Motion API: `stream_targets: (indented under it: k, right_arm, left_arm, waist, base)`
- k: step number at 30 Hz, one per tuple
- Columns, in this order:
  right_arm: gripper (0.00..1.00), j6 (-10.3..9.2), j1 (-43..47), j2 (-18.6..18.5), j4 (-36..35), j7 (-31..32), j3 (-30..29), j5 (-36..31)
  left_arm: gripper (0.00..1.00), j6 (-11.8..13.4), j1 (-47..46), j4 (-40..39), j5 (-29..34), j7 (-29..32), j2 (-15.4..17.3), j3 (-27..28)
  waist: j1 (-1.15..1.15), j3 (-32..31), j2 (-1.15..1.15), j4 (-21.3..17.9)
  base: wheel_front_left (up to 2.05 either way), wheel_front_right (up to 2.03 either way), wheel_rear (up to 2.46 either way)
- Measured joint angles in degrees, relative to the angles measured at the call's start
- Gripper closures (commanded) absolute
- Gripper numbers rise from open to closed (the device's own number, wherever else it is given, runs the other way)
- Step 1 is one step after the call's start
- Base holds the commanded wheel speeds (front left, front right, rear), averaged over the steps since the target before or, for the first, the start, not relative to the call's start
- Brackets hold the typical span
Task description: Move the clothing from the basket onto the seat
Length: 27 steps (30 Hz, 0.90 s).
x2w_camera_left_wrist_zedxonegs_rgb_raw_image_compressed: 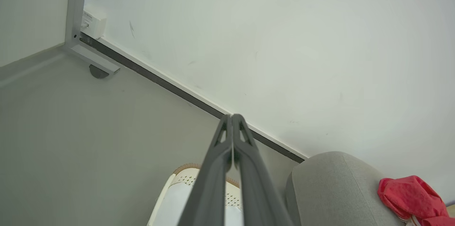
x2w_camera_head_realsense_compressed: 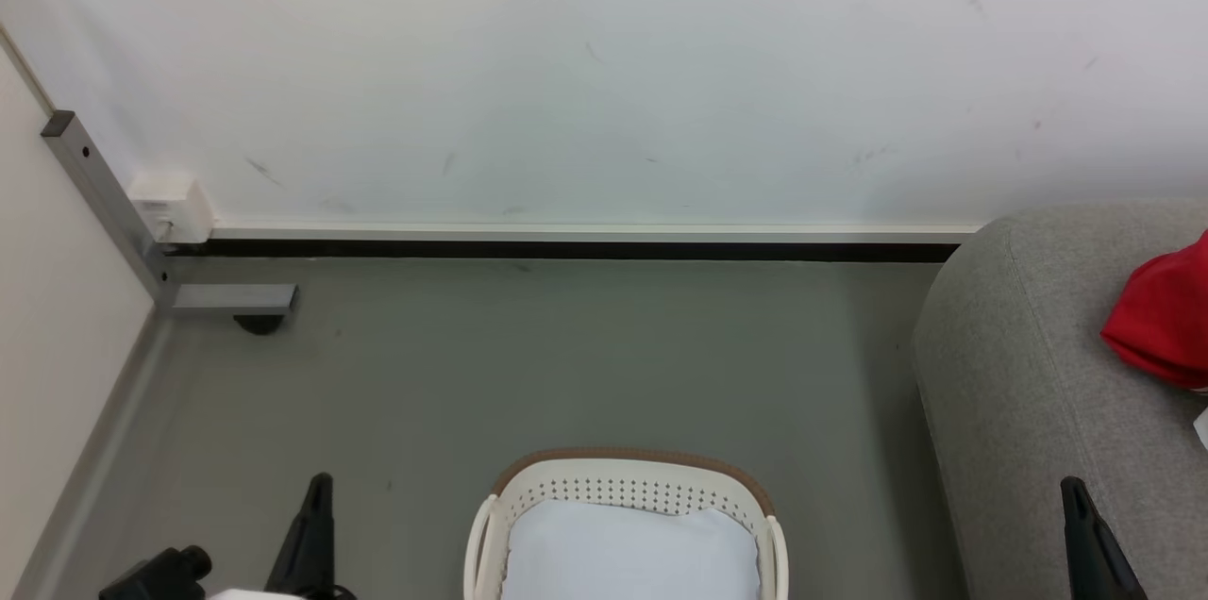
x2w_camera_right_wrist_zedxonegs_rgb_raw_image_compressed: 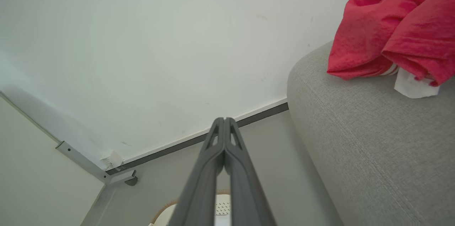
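no readable text or numbers, small label on the white wall box (x2w_camera_left_wrist_zedxonegs_rgb_raw_image_compressed: 93, 23) too blurred to read

Cannot see the near half of the basket (x2w_camera_head_realsense_compressed: 628, 457), cut by the head view's bottom edge. Same for most of the clothing (x2w_camera_head_realsense_compressed: 1166, 317) and seat (x2w_camera_head_realsense_compressed: 1019, 374), past the right edge. In the left wrist view, cannot read the wall box (x2w_camera_left_wrist_zedxonegs_rgb_raw_image_compressed: 93, 23) label: too small.
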Motion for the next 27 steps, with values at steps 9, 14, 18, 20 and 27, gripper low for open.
stream_targets:
  k: [9, 14, 18, 20, 27]
  right_arm:
    - [1.00, 0.00, -1.16, 0.86, 0.33, 1.97, -0.86, 6.73]
    - [1.00, 0.00, -1.41, 1.13, 0.53, 2.94, -1.44, 10.16]
    - [1.00, 0.00, -2.28, 1.29, 0.62, 3.54, -1.78, 12.96]
    - [1.00, 0.00, -2.27, 1.40, 0.75, 3.96, -1.94, 14.06]
    - [1.00, -0.01, -2.93, 1.77, 1.10, 5.13, -2.53, 18.38]
  left_arm:
    - [1.00, -0.75, -0.88, 0.41, -6.72, 2.02, -0.60, 1.37]
    - [1.00, -0.98, -1.20, 0.60, -10.17, 3.14, -1.04, 2.11]
    - [1.00, -1.35, -1.52, 0.78, -12.54, 3.87, -1.31, 2.57]
    - [1.00, -1.48, -1.65, 0.88, -14.15, 4.32, -1.42, 2.85]
    - [1.00, -1.97, -2.22, 1.22, -18.46, 5.60, -1.76, 3.85]
  waist:
    - [0.00, 0.08, 0.00, 0.09]
    - [0.00, 0.12, 0.00, 0.15]
    - [0.00, 0.16, 0.00, 0.19]
    - [0.00, 0.18, 0.00, 0.21]
    - [0.00, 0.24, 0.00, 0.28]
  base:
    - [0.00, 0.00, 0.00]
    - [0.00, 0.00, 0.00]
    - [0.00, 0.00, 0.00]
    - [0.00, 0.00, 0.00]
    - [0.00, 0.00, 0.00]
